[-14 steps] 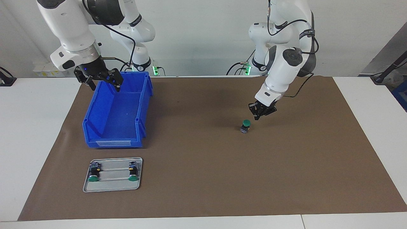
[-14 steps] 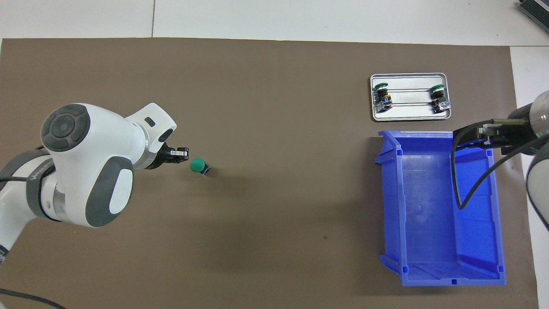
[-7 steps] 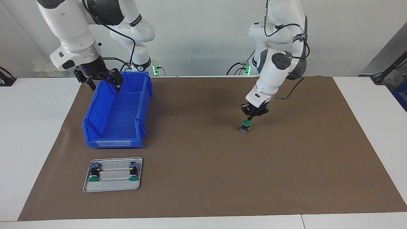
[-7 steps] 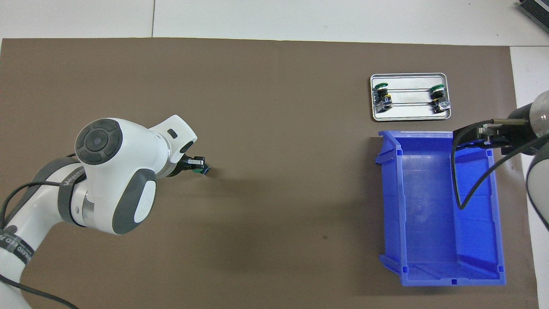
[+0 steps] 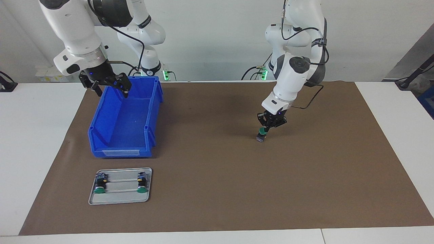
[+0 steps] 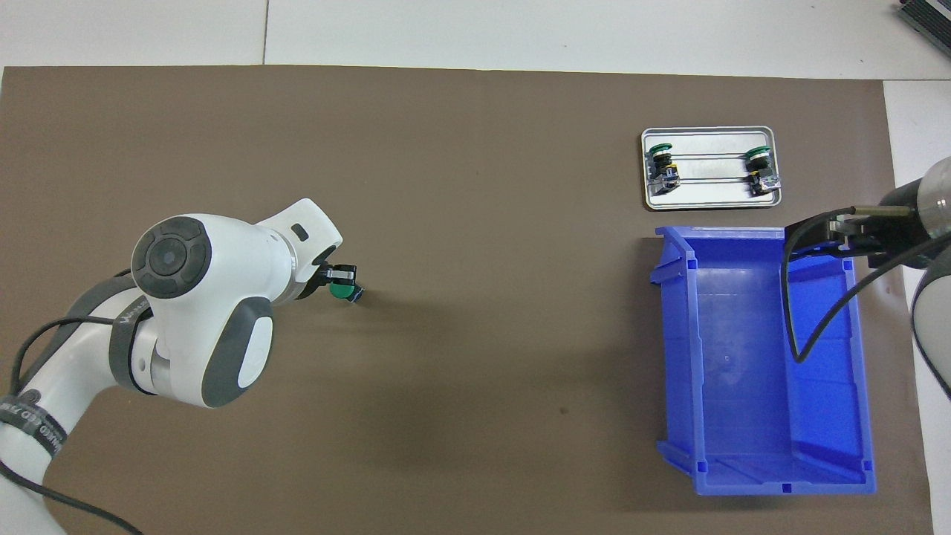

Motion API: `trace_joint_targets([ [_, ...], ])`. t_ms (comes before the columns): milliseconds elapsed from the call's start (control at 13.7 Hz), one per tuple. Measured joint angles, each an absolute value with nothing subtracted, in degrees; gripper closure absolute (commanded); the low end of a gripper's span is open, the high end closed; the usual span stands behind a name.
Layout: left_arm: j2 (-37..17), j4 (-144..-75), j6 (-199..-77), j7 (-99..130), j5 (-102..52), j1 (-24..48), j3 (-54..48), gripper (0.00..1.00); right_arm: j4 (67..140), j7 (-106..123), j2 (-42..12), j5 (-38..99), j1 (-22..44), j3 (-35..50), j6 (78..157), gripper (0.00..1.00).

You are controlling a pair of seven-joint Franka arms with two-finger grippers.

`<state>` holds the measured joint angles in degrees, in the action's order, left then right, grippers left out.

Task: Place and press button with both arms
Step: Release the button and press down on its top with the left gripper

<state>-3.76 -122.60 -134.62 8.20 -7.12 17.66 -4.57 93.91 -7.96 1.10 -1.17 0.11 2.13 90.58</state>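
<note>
A green-capped button (image 5: 261,133) (image 6: 345,293) stands upright on the brown mat (image 5: 217,162), toward the left arm's end of the table. My left gripper (image 5: 265,126) (image 6: 339,274) is shut, its joined fingertips pointing down at the edge of the green cap and seeming to touch it. My right gripper (image 5: 111,88) (image 6: 831,232) hangs open over the rim of the blue bin (image 5: 101,117) (image 6: 673,357) at its end farther from the robots, holding nothing.
A metal tray (image 5: 118,198) (image 6: 709,195) lies farther from the robots than the bin. Two more green-capped buttons (image 5: 99,184) (image 5: 142,183) lie on their sides on it. White tabletop surrounds the mat.
The left arm swung from beside the button to over it and lowered, so its shut fingertips now meet the green cap. The right arm has not moved.
</note>
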Motion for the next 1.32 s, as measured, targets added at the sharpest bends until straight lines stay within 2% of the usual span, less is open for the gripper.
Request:
trace_joint_targets([
  [366, -5.7, -122.7, -136.7, 8.0, -7.1, 17.7, -4.5, 1.00, 93.9, -8.0, 1.1, -1.2, 0.1, 2.1, 90.6, 0.00],
  [1316, -5.0, -125.4, -140.7, 7.9, -7.0, 17.7, -4.5, 1.00, 93.9, -8.0, 1.1, -1.2, 0.1, 2.1, 90.6, 0.00],
])
